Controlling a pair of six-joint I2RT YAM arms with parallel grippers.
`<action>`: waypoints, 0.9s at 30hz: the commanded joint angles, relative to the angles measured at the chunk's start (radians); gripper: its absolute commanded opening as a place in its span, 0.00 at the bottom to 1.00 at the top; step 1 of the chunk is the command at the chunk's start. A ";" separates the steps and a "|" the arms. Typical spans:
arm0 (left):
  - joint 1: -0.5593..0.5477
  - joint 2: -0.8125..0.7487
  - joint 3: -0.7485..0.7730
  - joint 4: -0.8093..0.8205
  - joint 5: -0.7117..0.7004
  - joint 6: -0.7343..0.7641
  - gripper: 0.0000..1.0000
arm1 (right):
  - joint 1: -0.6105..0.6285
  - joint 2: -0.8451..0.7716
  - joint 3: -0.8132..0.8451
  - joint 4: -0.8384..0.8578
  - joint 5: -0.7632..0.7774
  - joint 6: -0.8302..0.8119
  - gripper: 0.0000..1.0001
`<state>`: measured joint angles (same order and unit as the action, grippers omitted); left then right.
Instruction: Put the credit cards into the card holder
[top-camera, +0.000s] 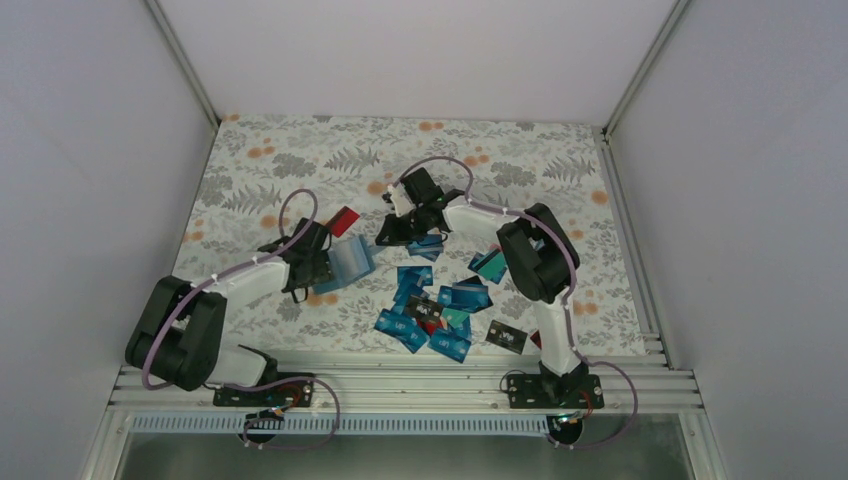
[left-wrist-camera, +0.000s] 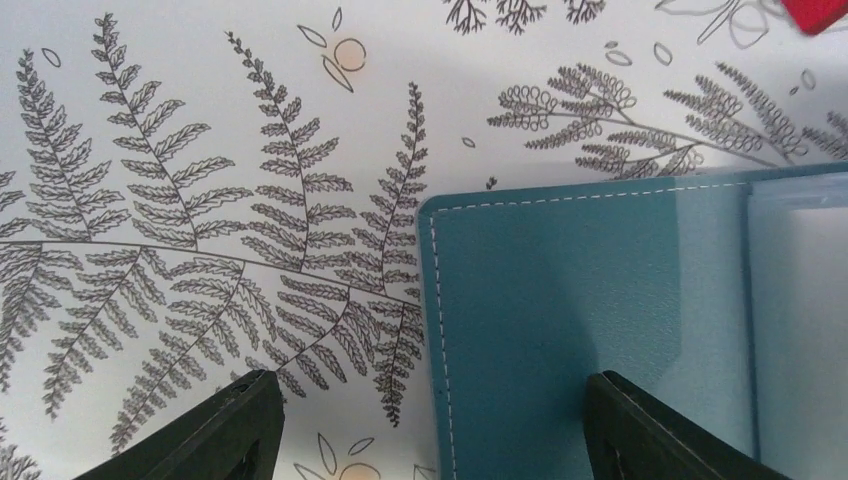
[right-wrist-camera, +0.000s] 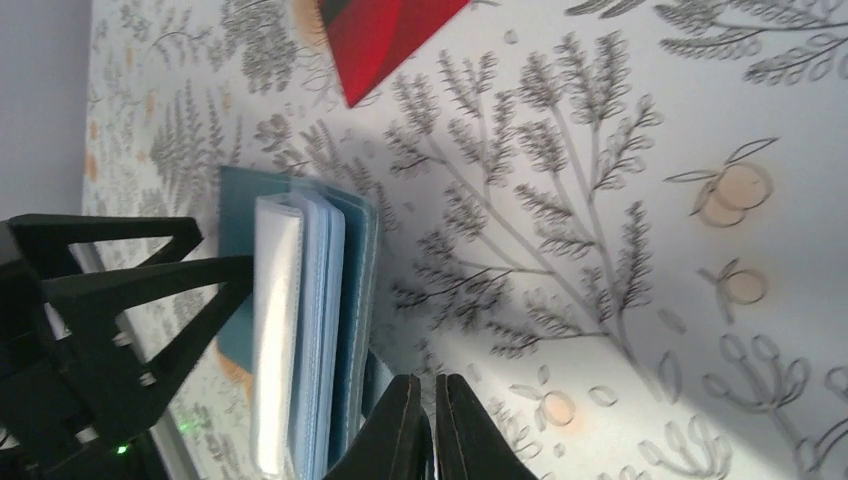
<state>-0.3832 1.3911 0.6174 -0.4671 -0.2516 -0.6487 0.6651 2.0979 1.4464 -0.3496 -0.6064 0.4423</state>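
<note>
So, card holder (left-wrist-camera: 560, 330): prob soft, floppy, light; grab stitched edge, lower mid frame
L gripper (left-wrist-camera: 430, 385): my jaws wide open, straddling that edge
R gripper (right-wrist-camera: 432, 385): pinched shut

- card holder (top-camera: 348, 262) lies on the table (top-camera: 300, 160), left of centre.
- left gripper (left-wrist-camera: 428, 385) straddles the holder's left edge: one finger over bare table, the other over the holder.
- lone card (top-camera: 343, 221) sits just behind the holder, apart from it.
- credit cards (top-camera: 435, 312) are heaped right of the holder, nearer the front edge, overlapping.
- right gripper (top-camera: 398, 232) sits just right of the holder, behind the heap.
- stray card (top-camera: 506, 337) lies at the heap's near right, apart from it.
- another card (top-camera: 488, 265) lies behind-right of the heap, beside the right arm (top-camera: 535, 265).
</note>
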 joint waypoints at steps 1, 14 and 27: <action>0.037 -0.020 -0.047 0.058 0.061 -0.010 0.74 | -0.028 0.050 0.049 -0.032 0.038 -0.036 0.04; 0.033 -0.004 -0.047 0.118 0.147 0.042 0.70 | -0.029 0.044 0.095 -0.080 0.018 -0.103 0.20; 0.008 -0.041 -0.050 0.122 0.150 0.047 0.68 | 0.022 -0.114 0.084 -0.097 0.055 -0.097 0.55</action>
<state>-0.3695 1.3716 0.5831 -0.3454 -0.1165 -0.6121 0.6510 2.0491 1.5116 -0.4450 -0.5518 0.3443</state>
